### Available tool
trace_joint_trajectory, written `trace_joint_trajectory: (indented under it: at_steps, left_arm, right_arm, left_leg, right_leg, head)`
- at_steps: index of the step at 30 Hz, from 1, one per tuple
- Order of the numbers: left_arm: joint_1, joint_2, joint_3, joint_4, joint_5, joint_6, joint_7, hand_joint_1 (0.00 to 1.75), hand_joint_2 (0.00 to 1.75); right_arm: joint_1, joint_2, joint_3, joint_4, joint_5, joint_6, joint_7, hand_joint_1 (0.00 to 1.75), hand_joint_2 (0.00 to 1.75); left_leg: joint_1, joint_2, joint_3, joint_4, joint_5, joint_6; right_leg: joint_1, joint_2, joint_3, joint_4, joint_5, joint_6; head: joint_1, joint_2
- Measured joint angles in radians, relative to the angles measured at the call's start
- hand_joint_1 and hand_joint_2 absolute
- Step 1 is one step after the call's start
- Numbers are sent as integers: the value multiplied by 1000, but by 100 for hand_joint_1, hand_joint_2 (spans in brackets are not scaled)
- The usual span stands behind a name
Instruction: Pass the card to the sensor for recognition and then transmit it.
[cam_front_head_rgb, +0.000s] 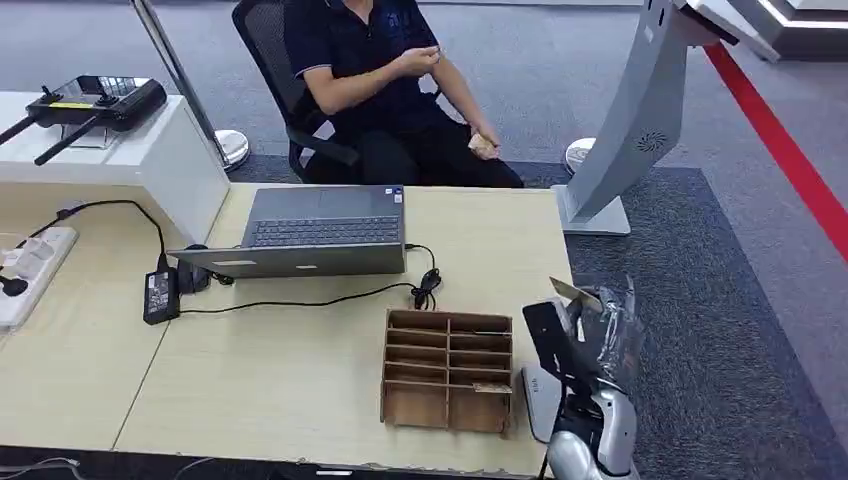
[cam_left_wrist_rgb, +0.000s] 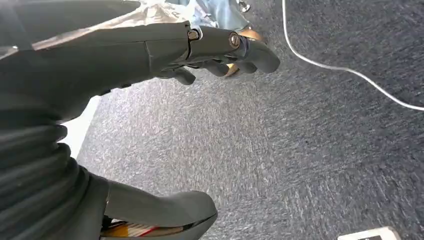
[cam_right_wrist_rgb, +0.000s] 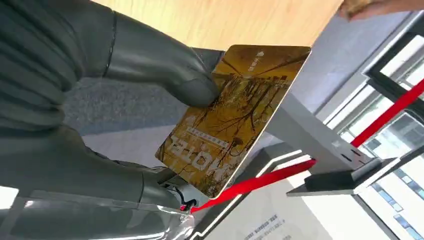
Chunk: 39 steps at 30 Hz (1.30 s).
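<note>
Head view: right hand (cam_front_head_rgb: 585, 335) raised at bench (cam_front_head_rgb: 300, 370) right edge, beside wooden slotted organizer (cam_front_head_rgb: 448, 370), pinching card (cam_front_head_rgb: 573, 293) above white sensor pad (cam_front_head_rgb: 540, 400). Right wrist view: thumb and fingers (cam_right_wrist_rgb: 197, 92) clamped on yellow-brown card (cam_right_wrist_rgb: 230, 115), card tilted, printed face visible. Left wrist view: left hand (cam_left_wrist_rgb: 150, 55) hangs over grey carpet (cam_left_wrist_rgb: 280, 150), fingers (cam_left_wrist_rgb: 250, 50) loosely curled, apart from thumb, holding nothing. Person (cam_front_head_rgb: 390, 80) seated behind laptop (cam_front_head_rgb: 310, 235).

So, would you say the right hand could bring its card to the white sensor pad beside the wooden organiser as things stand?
Probably yes. The right hand holds the card just above the white sensor pad at the table's edge, and nothing visible lies between them.
</note>
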Motion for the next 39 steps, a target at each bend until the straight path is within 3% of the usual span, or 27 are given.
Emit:
trace_joint_trajectory:
  at_steps: [9,15,29,39]
  left_arm:
    - [-6,1,-3,0,0,-10,-3,0,175]
    - [-9,2,-3,0,0,-14,-7,0,175]
    - [-10,3,-4,0,5,-23,-13,0,175]
    - [-10,3,-4,0,10,-24,-13,0,175]
  right_arm:
    - [-24,-101,76,21,59,9,103,175,175]
    - [-36,-167,132,13,93,77,159,175,175]
    - [-46,-264,212,-24,114,149,209,175,175]
    - [-46,-301,248,-57,115,184,221,175,175]
  left_leg:
    - [0,0,0,0,0,0]
    - [0,0,0,0,0,0]
    - [0,0,0,0,0,0]
    - [0,0,0,0,0,0]
  right_leg:
    - [0,0,0,0,0,0]
    - [0,0,0,0,0,0]
    - [0,0,0,0,0,0]
    - [0,0,0,0,0,0]
  head:
    - [0,0]
    - [0,0]
    - [0,0]
    - [0,0]
